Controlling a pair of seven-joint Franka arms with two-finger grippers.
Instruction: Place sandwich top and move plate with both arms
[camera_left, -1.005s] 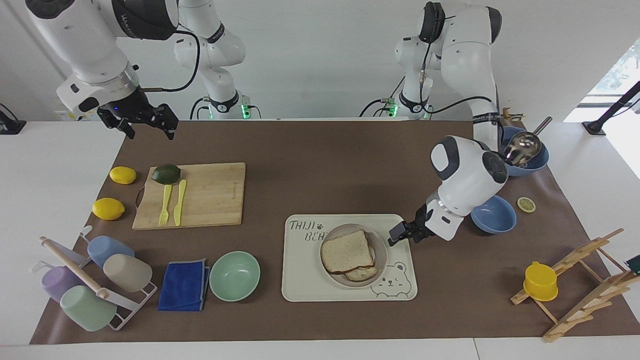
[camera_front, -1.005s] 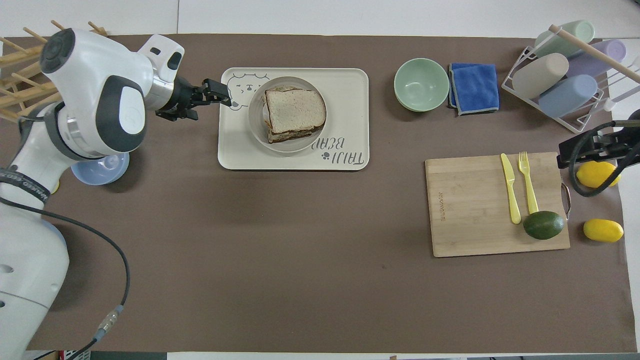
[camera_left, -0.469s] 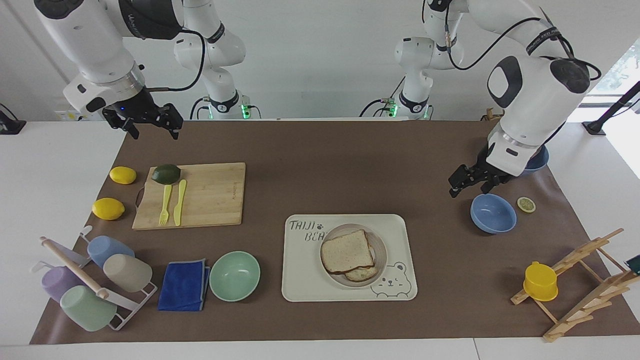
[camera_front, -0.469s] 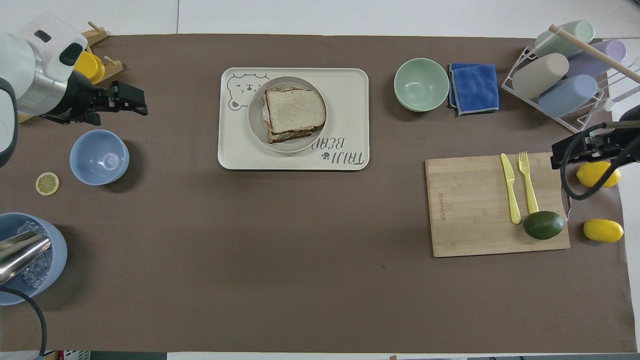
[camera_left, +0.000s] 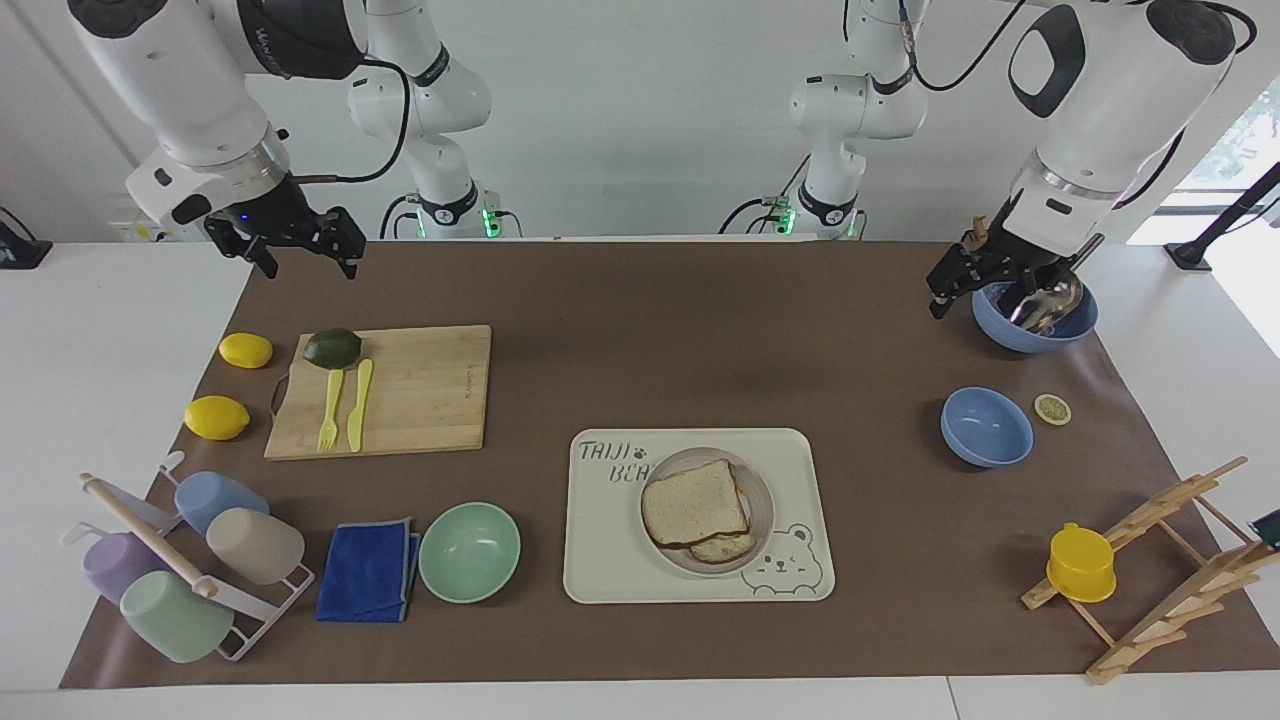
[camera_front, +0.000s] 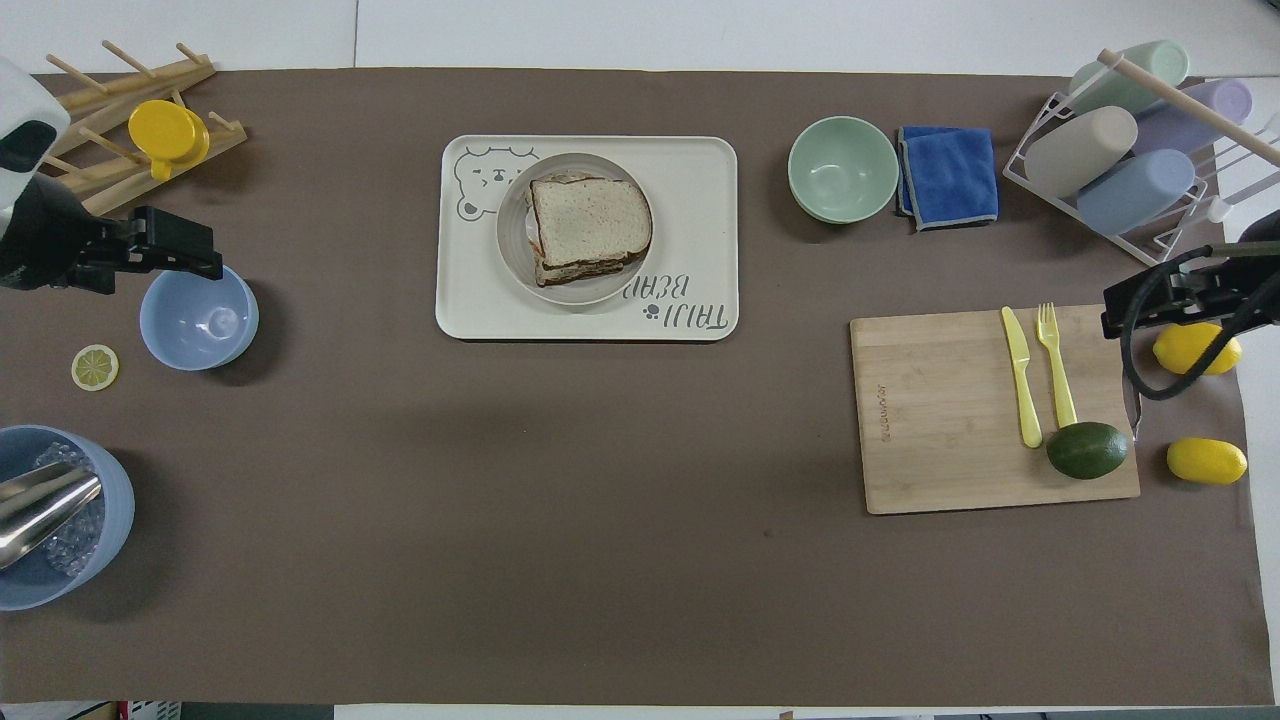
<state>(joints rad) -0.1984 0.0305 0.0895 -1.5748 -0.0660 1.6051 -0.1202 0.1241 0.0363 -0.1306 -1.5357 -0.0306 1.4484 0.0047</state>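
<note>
Left end effector (camera_left: 968, 283) raised, well apart from sandwich top (camera_left: 694, 502), plate (camera_left: 762, 497)

white wall (camera_left: 640, 120), bright window (camera_left: 1240, 140)

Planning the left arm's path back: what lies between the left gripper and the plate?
In the facing view only bare brown mat separates the raised left gripper from the plate on its tray; the blue bowl sits beside that line.

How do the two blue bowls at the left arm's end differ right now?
The small blue bowl is empty; the large blue bowl holds ice and a metal scoop. The small one sits farther from the robots, beside a lemon slice. Both are upright on the brown mat.
</note>
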